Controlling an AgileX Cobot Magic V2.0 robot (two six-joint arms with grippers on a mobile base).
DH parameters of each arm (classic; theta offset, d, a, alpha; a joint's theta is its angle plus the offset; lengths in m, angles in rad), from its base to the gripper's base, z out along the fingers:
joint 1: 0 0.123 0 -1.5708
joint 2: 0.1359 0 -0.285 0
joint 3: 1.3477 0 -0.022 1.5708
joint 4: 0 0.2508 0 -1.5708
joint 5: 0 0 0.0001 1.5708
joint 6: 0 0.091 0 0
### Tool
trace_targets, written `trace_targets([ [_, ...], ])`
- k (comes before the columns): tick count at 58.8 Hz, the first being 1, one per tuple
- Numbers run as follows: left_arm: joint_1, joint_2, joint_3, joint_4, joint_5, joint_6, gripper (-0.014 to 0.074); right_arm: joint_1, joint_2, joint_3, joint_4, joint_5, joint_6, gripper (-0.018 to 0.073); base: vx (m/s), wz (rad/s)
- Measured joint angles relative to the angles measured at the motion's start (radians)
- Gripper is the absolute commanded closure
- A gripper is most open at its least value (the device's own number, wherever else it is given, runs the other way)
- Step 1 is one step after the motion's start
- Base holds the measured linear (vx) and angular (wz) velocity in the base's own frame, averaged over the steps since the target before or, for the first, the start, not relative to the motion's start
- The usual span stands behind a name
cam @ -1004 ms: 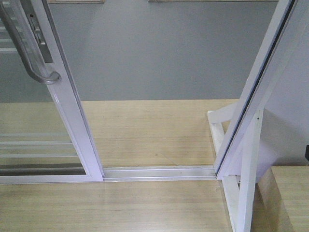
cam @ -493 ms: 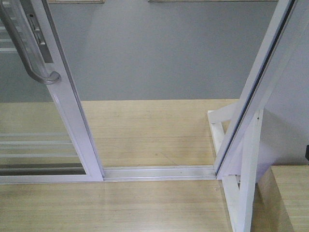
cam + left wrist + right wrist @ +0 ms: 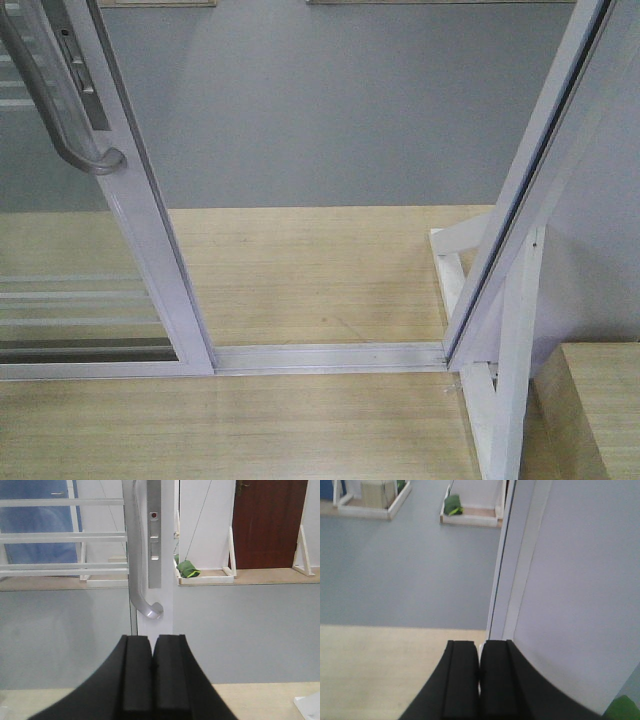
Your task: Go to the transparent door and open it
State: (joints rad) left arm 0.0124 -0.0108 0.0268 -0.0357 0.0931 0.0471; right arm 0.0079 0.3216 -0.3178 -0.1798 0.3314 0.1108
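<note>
The transparent door [image 3: 150, 250] stands at the left of the front view, slid leftward, with a wide gap between it and the outer frame post [image 3: 530, 190]. Its curved grey pull handle [image 3: 60, 110] and lock plate [image 3: 85, 75] show at the top left. In the left wrist view the handle [image 3: 136, 565] and lock plate [image 3: 155, 540] hang just beyond my left gripper [image 3: 151, 642], which is shut with nothing in it. My right gripper [image 3: 479, 647] is shut and empty too, facing the base of the white frame post [image 3: 512, 565]. Neither gripper shows in the front view.
A floor track [image 3: 330, 357] spans the opening on the wooden platform [image 3: 300, 270]. A diagonal brace [image 3: 515, 350] props the right post. Beyond lie grey floor, a dark red door [image 3: 267, 525], and low trays holding green objects [image 3: 189, 570].
The door has barely shifted; the view is almost the same across the three front frames. A dark object at the right edge has left the view.
</note>
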Motion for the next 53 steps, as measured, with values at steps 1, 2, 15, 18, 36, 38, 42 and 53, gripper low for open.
trace_targets([
  [1, 0.000, 0.000, 0.000, 0.000, 0.000, 0.000, 0.0602, -0.009, -0.023, 0.022, 0.010, -0.014, 0.000, 0.0573, 0.00, 0.00],
  [2, 0.000, 0.000, 0.000, 0.000, 0.000, 0.000, 0.0602, -0.021, -0.039, 0.036, 0.016, -0.023, -0.001, 0.0573, 0.00, 0.00],
  [15, 0.000, 0.000, 0.000, 0.000, 0.000, 0.000, 0.0602, -0.092, -0.239, 0.271, 0.105, -0.123, -0.019, 0.0570, 0.00, 0.00],
  [18, 0.000, 0.000, 0.000, 0.000, 0.000, 0.000, 0.0602, -0.092, -0.278, 0.314, 0.108, -0.142, -0.022, 0.0570, 0.00, 0.00],
  [36, 0.000, -0.001, 0.000, 0.000, 0.000, 0.000, 0.0602, -0.092, -0.331, 0.347, 0.108, -0.173, -0.026, 0.0567, 0.00, 0.00],
  [38, 0.000, -0.001, 0.000, 0.000, 0.000, 0.000, 0.0602, -0.092, -0.331, 0.347, 0.108, -0.174, -0.026, 0.0568, 0.00, 0.00],
  [42, 0.000, -0.001, 0.000, 0.000, 0.000, 0.000, 0.0602, -0.092, -0.331, 0.347, 0.108, -0.174, -0.026, 0.0568, 0.00, 0.00],
  [53, 0.000, -0.001, 0.000, 0.000, 0.000, 0.000, 0.0602, -0.092, -0.331, 0.347, 0.108, -0.160, -0.026, 0.0568, 0.00, 0.00],
])
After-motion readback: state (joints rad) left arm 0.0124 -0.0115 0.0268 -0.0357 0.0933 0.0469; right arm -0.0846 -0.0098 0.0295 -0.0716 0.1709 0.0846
